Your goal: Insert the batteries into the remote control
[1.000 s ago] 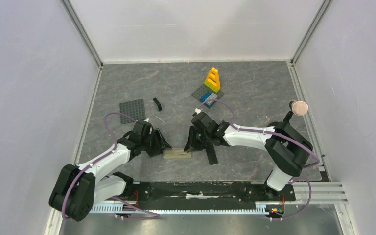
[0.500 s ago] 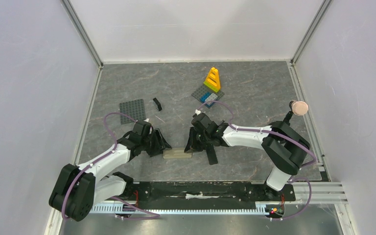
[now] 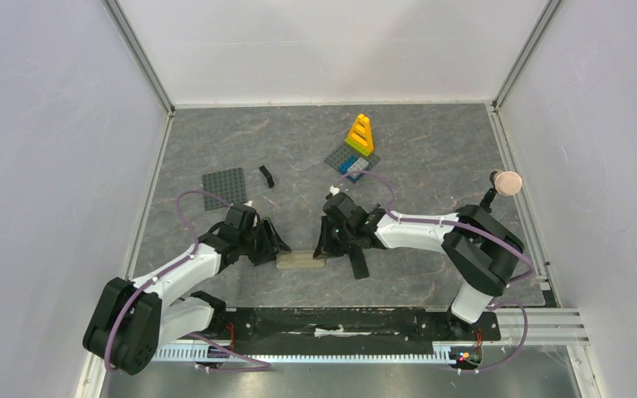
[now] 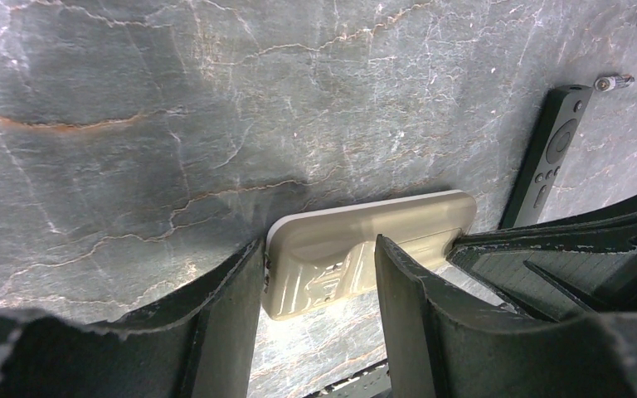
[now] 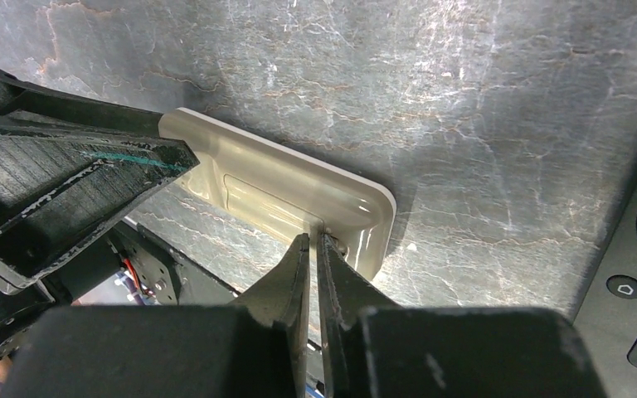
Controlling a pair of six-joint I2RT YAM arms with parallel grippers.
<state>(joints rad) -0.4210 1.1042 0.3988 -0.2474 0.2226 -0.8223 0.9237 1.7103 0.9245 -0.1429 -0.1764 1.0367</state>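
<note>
Right gripper [image 5: 313,242] has just snapped together at one end of the slim tan-grey remote control [image 5: 274,192], left gripper [image 4: 319,249] spread astride the other, and we reckon it carries nothing, so loading waits.

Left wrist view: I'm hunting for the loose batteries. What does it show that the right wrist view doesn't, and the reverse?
Only the left wrist view: two loose batteries on the table beyond the black remote. The right wrist view adds no loose batteries. Both: the right gripper shut, tips at one end of the tan remote control, that remote control's recessed slot, the black remote, and the open left gripper over the tan one's other end.
</note>
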